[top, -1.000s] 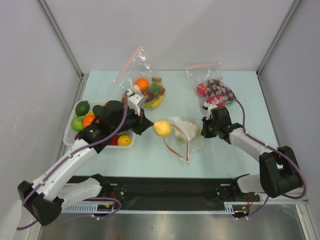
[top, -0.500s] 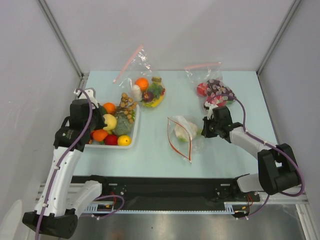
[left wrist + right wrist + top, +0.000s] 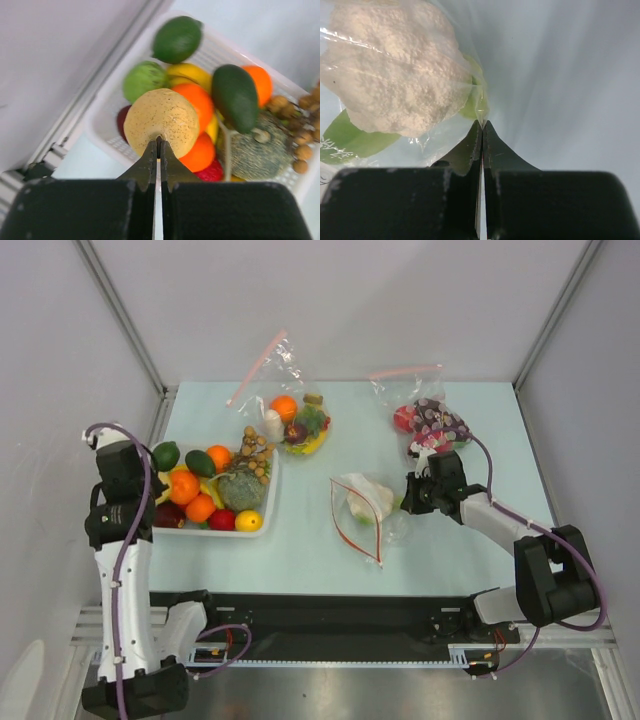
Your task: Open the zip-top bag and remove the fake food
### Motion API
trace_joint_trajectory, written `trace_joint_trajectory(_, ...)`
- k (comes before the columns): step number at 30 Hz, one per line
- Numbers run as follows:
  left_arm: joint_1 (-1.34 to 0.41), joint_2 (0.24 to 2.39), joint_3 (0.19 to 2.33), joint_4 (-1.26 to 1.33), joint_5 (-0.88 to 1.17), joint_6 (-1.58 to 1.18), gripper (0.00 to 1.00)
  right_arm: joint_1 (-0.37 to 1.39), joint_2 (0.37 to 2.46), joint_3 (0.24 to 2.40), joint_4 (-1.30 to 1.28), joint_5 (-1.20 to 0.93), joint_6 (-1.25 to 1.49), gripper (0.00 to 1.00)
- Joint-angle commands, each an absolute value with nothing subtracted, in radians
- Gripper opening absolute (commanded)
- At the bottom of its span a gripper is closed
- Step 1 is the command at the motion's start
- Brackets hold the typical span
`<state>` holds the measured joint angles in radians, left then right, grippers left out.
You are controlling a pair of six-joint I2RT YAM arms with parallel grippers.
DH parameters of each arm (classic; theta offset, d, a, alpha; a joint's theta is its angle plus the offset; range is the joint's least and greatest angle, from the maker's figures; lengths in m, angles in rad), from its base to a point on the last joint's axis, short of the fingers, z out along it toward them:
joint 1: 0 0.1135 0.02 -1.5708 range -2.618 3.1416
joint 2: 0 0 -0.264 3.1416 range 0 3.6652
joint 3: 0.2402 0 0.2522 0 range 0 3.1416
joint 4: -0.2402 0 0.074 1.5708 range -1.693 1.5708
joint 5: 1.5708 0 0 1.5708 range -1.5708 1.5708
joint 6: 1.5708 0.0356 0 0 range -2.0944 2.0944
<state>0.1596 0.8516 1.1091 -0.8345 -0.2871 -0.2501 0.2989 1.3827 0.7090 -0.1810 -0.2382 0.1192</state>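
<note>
The zip-top bag [image 3: 365, 510] lies open at mid-table, its red-orange rim facing the near side. A pale white-green leafy head [image 3: 372, 498] is still inside it and fills the upper left of the right wrist view [image 3: 395, 75]. My right gripper [image 3: 408, 502] is shut on the bag's right corner [image 3: 481, 107]. My left gripper [image 3: 150, 485] hangs over the left end of the white tray [image 3: 215, 532], shut on the stem end of the yellow round fruit [image 3: 162, 120]. The brown bumpy cluster [image 3: 255, 452] and a dark green piece [image 3: 200, 462] lie in the tray.
The tray also holds oranges, a lime [image 3: 177, 39], a green apple and a rough green head [image 3: 238, 490]. Two pink-zip bags with toys stand at the back, one [image 3: 295, 420] behind the tray, one [image 3: 428, 420] behind my right gripper. Walls close both sides.
My left gripper carried the yellow fruit out of the bag and leftward, now over the tray's left end. My right gripper has kept its hold on the bag's corner.
</note>
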Motion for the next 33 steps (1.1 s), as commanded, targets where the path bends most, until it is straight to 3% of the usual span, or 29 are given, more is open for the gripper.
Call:
trace_joint_trajectory(1,0.241,0.842,1.117,-0.838,-0.318,-0.209,0.00,0.295,1.391,0.713,-0.141,-0.271,0.117,0.00)
trace_joint_trajectory(15,0.299,0.887,0.934,-0.721,-0.272,-0.181,0.00,0.295,1.373,0.709,-0.149,-0.265,0.118,0.00)
trace_joint_trajectory(33,0.299,0.928,0.884,-0.660,-0.259,-0.161,0.00,0.290,1.388,0.715,-0.149,-0.268,0.114,0.00)
